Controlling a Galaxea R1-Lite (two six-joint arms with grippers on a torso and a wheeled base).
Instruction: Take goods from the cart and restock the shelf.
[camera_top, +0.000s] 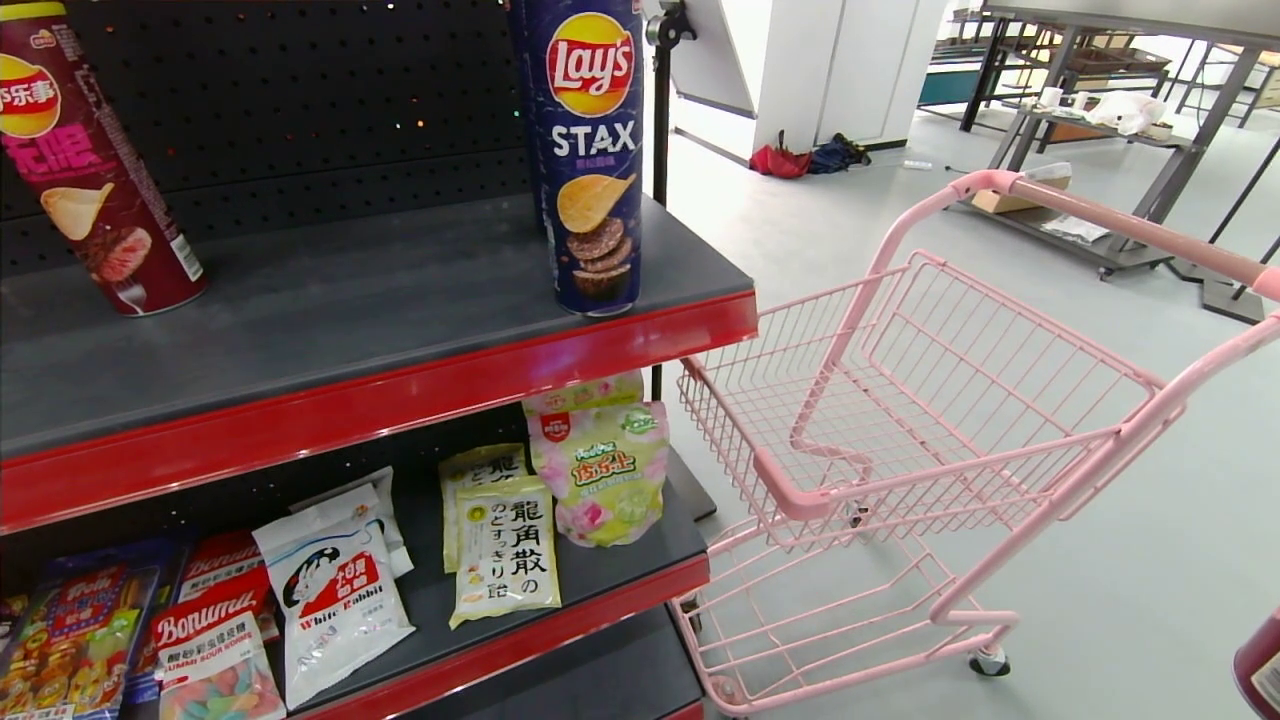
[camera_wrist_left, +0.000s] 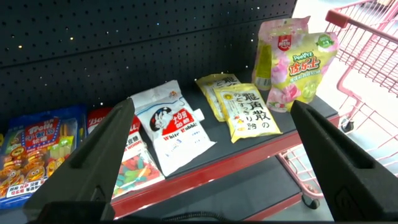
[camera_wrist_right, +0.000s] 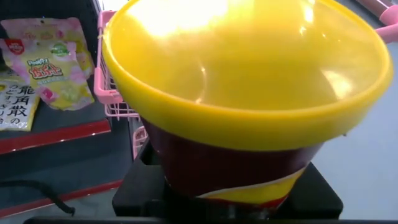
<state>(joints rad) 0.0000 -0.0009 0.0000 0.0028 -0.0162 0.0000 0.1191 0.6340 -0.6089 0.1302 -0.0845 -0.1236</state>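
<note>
**Upper shelf** (camera_top: 300, 330), dark deck with a red front lip:
- You have a blue can (camera_top: 590, 160) of crisps at the right end, near the front edge. Its label carries a round red-and-yellow logo, white lettering and pictures of a crisp and dark biscuits.
- A maroon can (camera_top: 90, 170) stands at the left end, with a yellow cap band, pink characters and pictures of a crisp and meat.

**Lower shelf** (camera_top: 640, 560), from your right to your left:
- A pink-and-green pouch (camera_top: 600, 470) stands upright against another pouch behind it.
- A yellow sachet (camera_top: 505, 550) with black characters lies flat, overlapping a second sachet.
- A white bag (camera_top: 335, 590) with a red patch lies flat.
- A red-and-white gummy bag (camera_top: 215, 650) is next.
- A colourful blue bag (camera_top: 70, 630) sits at the far left.

**Cart** (camera_top: 950, 400): pink wire, with a basket above and a lower rack. It stands just beside the shelf's right end.

**Right tool** (camera_wrist_right: 230, 199): it is clenched on the held can (camera_wrist_right: 249, 93), which is maroon with a yellow lid. The lid faces the wrist camera. In the head view the held can (camera_top: 1262, 670) sits low at your right, to the right of the cart and well apart from the shelf.

**Left tool** (camera_wrist_left: 211, 168): it is released, with its fingers (camera_wrist_left: 93, 155) spread wide. It hangs in front of the lower shelf, facing the white bag and the yellow sachet and touching nothing.
</note>
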